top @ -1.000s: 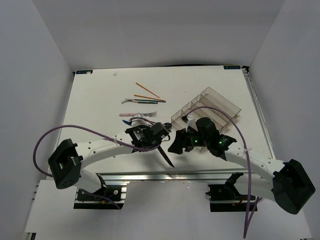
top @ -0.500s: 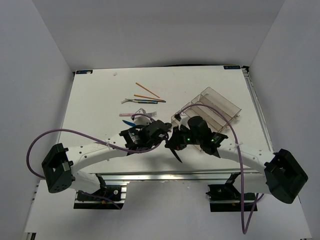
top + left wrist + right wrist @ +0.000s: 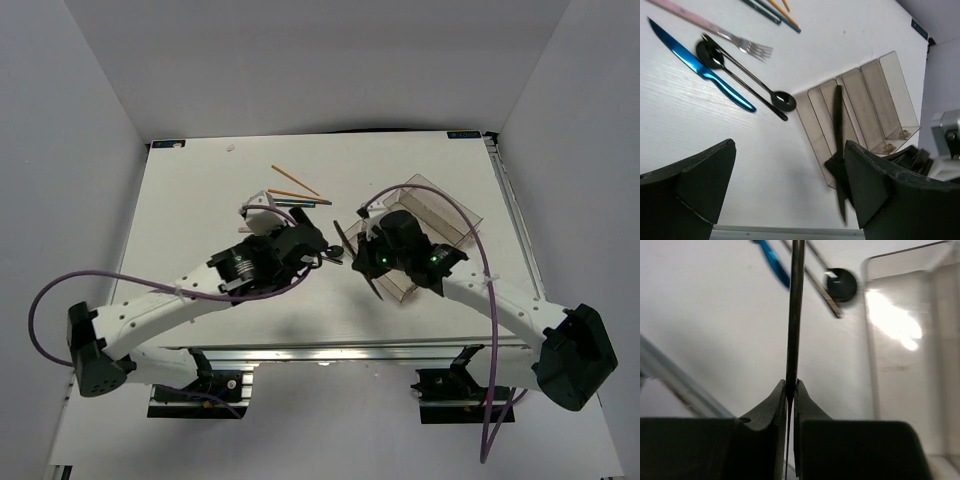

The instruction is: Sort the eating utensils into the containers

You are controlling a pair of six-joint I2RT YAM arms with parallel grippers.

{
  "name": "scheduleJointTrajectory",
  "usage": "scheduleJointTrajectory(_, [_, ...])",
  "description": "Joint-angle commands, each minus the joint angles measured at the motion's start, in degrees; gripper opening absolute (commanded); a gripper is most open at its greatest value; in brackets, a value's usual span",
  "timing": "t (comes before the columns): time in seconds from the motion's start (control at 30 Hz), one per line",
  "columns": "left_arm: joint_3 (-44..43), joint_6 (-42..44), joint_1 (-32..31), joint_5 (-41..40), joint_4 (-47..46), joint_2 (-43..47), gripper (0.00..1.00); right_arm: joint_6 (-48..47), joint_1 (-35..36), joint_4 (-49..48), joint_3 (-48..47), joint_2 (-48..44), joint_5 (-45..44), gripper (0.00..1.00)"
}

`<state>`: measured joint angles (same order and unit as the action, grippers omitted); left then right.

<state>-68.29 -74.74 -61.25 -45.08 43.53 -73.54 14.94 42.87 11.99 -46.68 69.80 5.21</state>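
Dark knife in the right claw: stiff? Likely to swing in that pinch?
Probably stiff: the dark knife runs dead straight out of the right claw. It could pivot, since the claw pinches only a thin section, with a long stretch sticking out unsupported. It looks slim, so it's likely light.

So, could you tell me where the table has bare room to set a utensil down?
Bare: the table left of the chopsticks, and its far strip beyond the tray. Crowded: from the blue knife across the black spoon to the tray.

A dark knife [image 3: 838, 120] overlaps the clear tray [image 3: 892, 92]; blue knife [image 3: 702, 70], black spoon [image 3: 782, 101] and pink-handled fork [image 3: 710, 26] lie left.
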Motion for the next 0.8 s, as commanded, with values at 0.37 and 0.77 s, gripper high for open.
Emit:
scheduleJointTrajectory(0.37, [7.91, 25.43, -0.18, -3.62, 4.63, 20.97, 0.98, -25.83, -12.11, 20.34, -17.92, 12.88, -7.33, 0.0])
scheduleJointTrajectory(0.77, [10.02, 27.1, -0.18, -2.29, 6.75, 20.19, 0.98, -27.16, -12.37, 17.19, -16.34, 18.53, -9.7, 0.34])
